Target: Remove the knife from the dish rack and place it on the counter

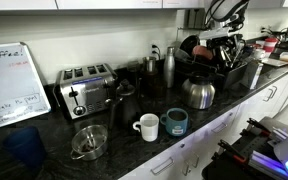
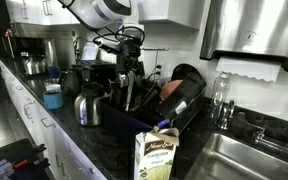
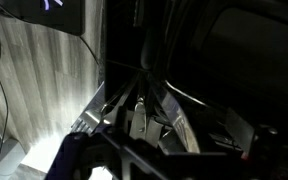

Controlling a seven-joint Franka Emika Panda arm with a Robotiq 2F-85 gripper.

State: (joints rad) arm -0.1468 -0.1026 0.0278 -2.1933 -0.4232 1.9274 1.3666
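Observation:
The black dish rack [image 1: 234,70] stands at the far end of the dark speckled counter [image 1: 119,155]; it also shows in an exterior view [image 2: 174,118] next to the sink. It holds dark plates and a utensil holder. My gripper [image 2: 130,72] hangs low over the utensil end of the rack, and in an exterior view [image 1: 222,45] it sits among the dishes. The wrist view is very dark: several metal utensils [image 3: 144,112] and rack wires lie close below. I cannot pick out the knife for certain. The fingers are not clear in any view.
A chrome toaster [image 1: 87,88], steel kettle [image 1: 198,92], white mug [image 1: 147,126], teal mug [image 1: 176,121], metal bowl [image 1: 89,142] and blue cup [image 1: 24,148] stand on the counter. A food box [image 2: 156,158] stands in front of the rack, beside the sink [image 2: 246,160].

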